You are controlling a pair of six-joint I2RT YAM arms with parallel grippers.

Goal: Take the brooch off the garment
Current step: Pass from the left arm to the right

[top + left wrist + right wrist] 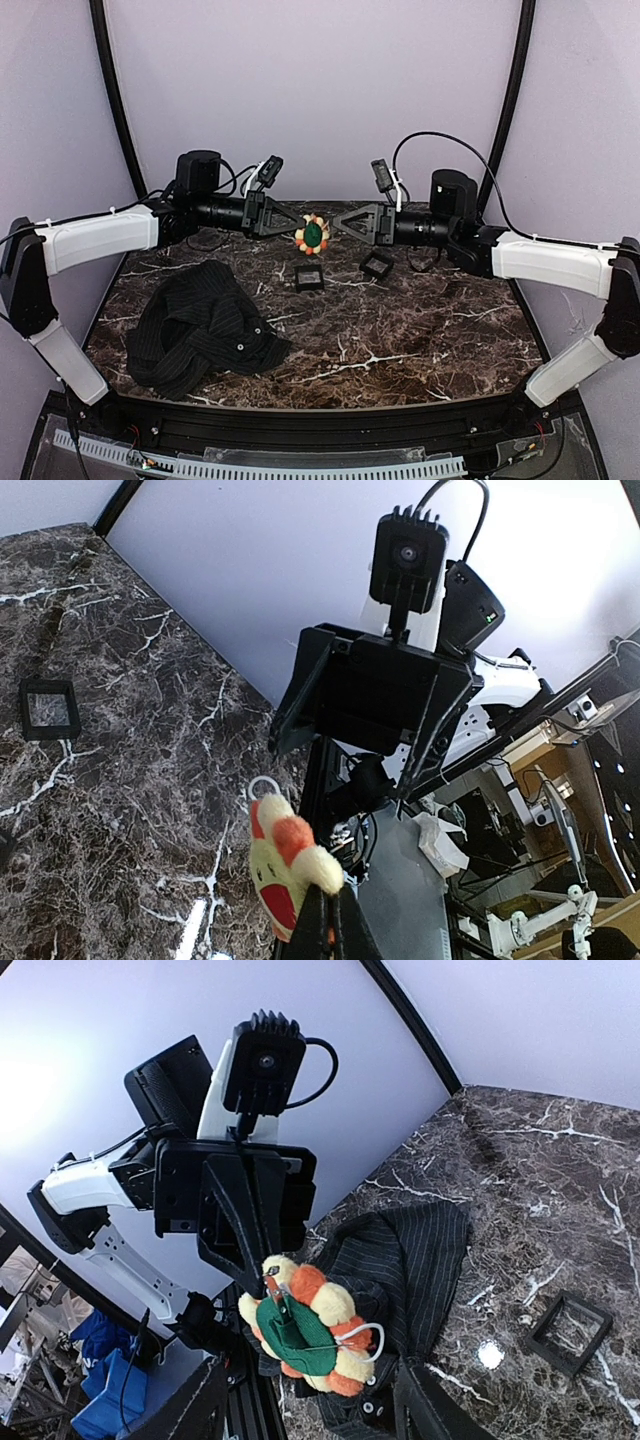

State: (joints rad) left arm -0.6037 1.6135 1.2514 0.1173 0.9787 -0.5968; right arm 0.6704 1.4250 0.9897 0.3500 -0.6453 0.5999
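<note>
Dark marble table [400,330], garment [200,325] crumpled at its left. Above it, the left gripper [293,228] pinches the brooch [312,234]. The right gripper [340,225] gapes wide beside it.

The left arm [100,238] and right arm [550,262] have white shells on their long links, with black joints and round black motor housings [198,170]. The left gripper [296,231] and right gripper [335,226] are matte black and triangular. Small black wrist cameras [270,166] sit on white mounts, fed by thin black cables [450,142].
</note>
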